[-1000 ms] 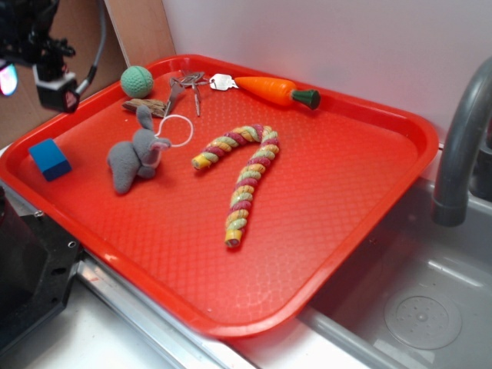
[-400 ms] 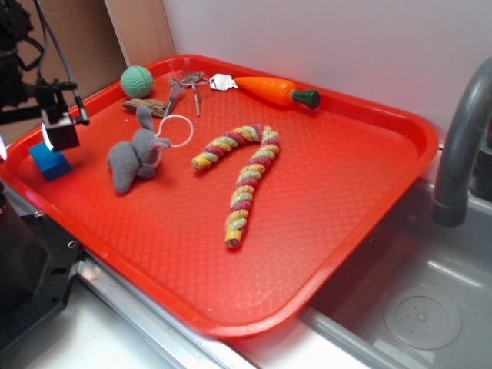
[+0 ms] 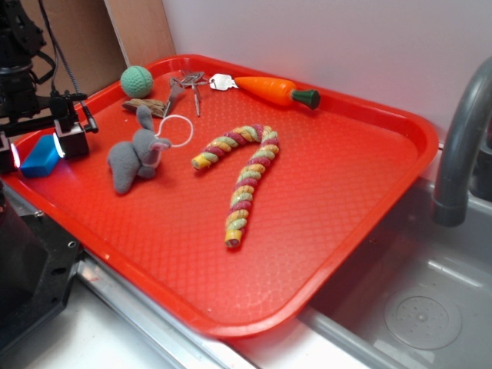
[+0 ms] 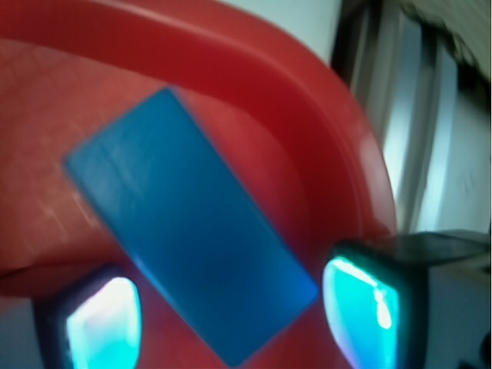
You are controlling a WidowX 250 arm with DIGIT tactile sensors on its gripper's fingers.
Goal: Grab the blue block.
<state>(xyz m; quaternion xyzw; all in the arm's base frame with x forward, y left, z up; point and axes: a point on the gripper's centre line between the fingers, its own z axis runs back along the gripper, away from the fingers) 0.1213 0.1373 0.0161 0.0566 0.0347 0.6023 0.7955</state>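
At tray's (image 3: pixel 400 123) left edge, released gripper (image 3: pixel 40 147) straddles blue block (image 3: pixel 38 157), seemingly without contact.

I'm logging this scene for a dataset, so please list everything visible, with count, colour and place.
Plastic tray: one, red, beside the sink.
Small rectangular blue block: one, bright blue, tray's left edge, between the gripper fingers.
Plush bunny: one, grey, left part of tray.
Knitted ball: one, green, far left corner.
Toy carrot: one, orange with green top, far edge.
Twisted rope cane: one, yellow, pink and green, tray's middle.
Bunch of keys: one, metal, near the ball.
Ring: one, white, by the bunny.
Brown piece: one, below the ball; unclear what.
Faucet: one, grey, right.
Sink basin: one, grey, lower right.
Gripper: one, black, open around the block.
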